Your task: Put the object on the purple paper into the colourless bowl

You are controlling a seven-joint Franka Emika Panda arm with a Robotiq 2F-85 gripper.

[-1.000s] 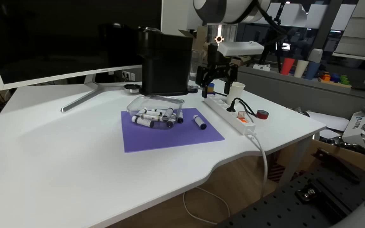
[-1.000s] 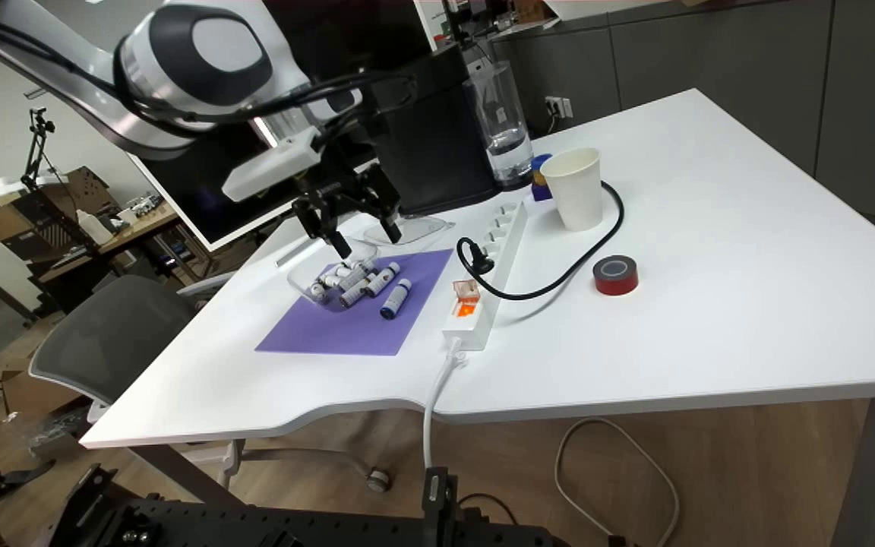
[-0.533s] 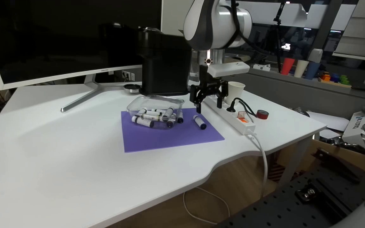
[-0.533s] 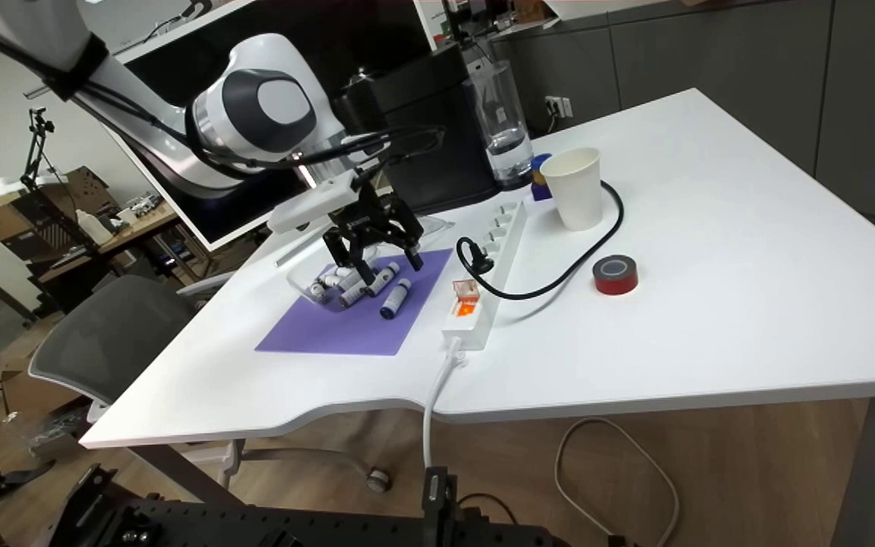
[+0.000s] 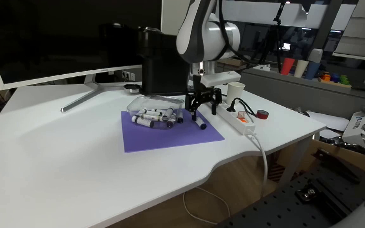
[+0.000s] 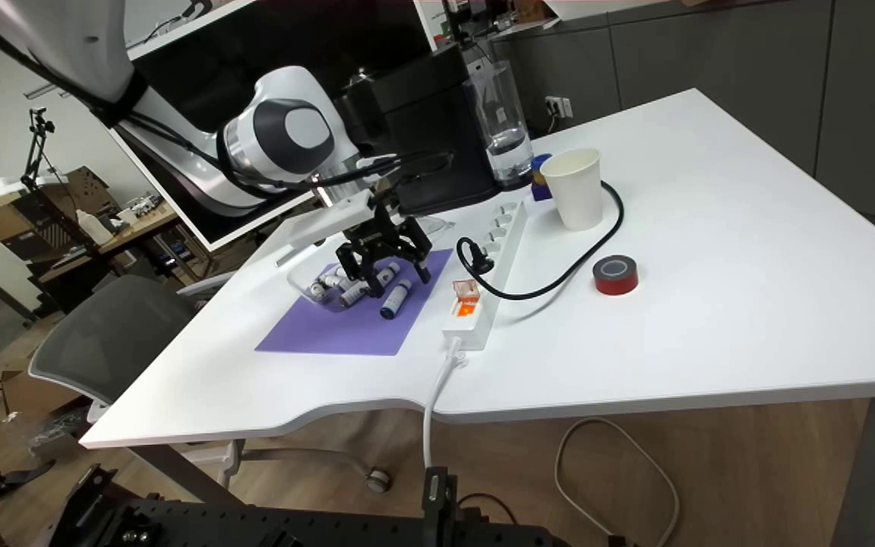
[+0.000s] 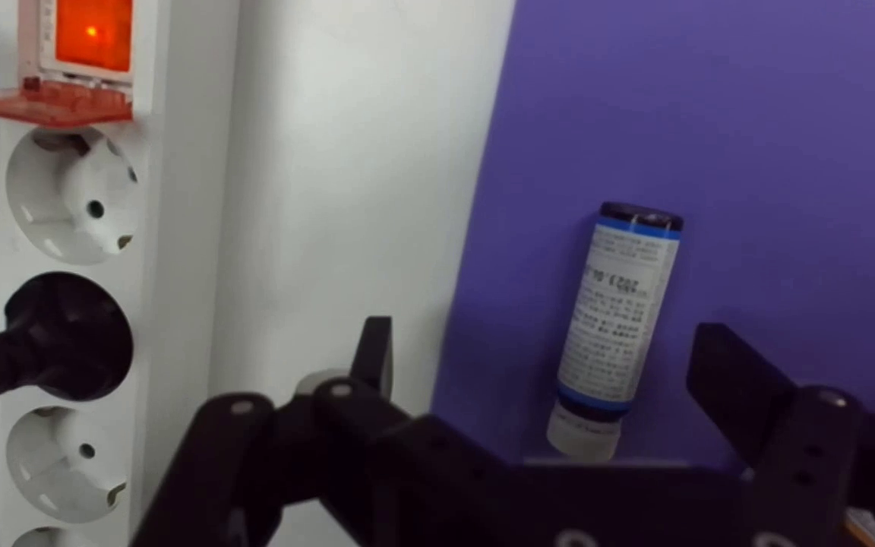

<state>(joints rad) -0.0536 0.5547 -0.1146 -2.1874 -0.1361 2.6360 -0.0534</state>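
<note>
The purple paper [image 5: 169,139] lies flat on the white table; it also shows in an exterior view [image 6: 308,338] and the wrist view [image 7: 772,152]. A small white-labelled bottle with a dark end and pale cap [image 7: 620,311] lies on its side on it, also in both exterior views [image 5: 201,123] [image 6: 395,302]. The colourless bowl [image 5: 132,106], a clear plastic tub [image 6: 299,282], stands on the paper's far part with several similar bottles in it. My gripper [image 7: 544,334] [image 5: 204,113] is open and empty above the bottle's capped end [image 6: 399,284]; the bottle lies between the fingers, untouched.
A white power strip [image 5: 233,118] with a black plug [image 7: 65,334] runs beside the paper. A paper cup [image 6: 576,190] and red tape roll [image 6: 615,275] stand beyond it. A black machine [image 5: 166,63] and a monitor [image 5: 59,38] stand behind the bowl.
My open gripper has come almost straight down to just over the lone bottle. The bottle, bowl and paper have not moved.
</note>
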